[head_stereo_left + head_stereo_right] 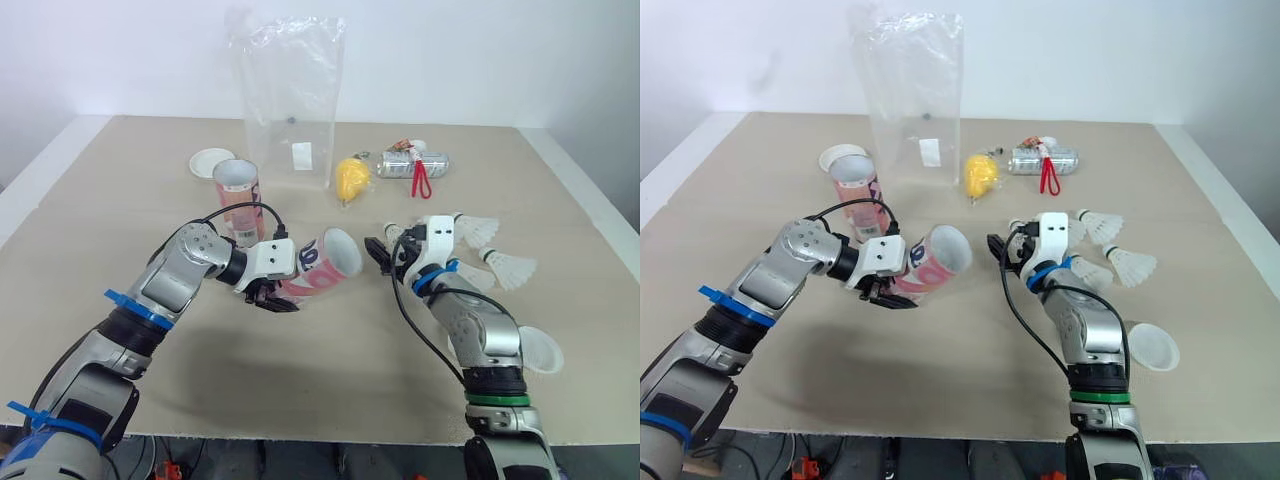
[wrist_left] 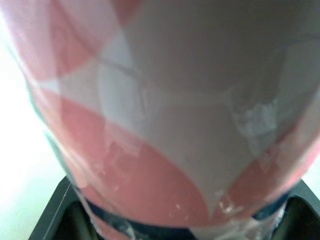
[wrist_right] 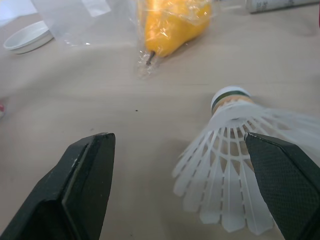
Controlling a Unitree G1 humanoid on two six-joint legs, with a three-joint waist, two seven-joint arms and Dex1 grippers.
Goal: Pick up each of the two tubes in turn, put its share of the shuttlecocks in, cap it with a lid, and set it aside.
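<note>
Left gripper holds tube tilted; right gripper (jaws wide) should centre on shuttlecock before closing

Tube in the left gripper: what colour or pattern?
Pink-red and white curved patches on the tube, with a dark blue band; left wrist view shows it best.

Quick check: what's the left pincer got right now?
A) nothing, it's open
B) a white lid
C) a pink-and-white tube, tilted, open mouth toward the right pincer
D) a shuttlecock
C: the left pincer is shut on the pink-and-white tube, which is tilted with its open mouth facing the right pincer.
</note>
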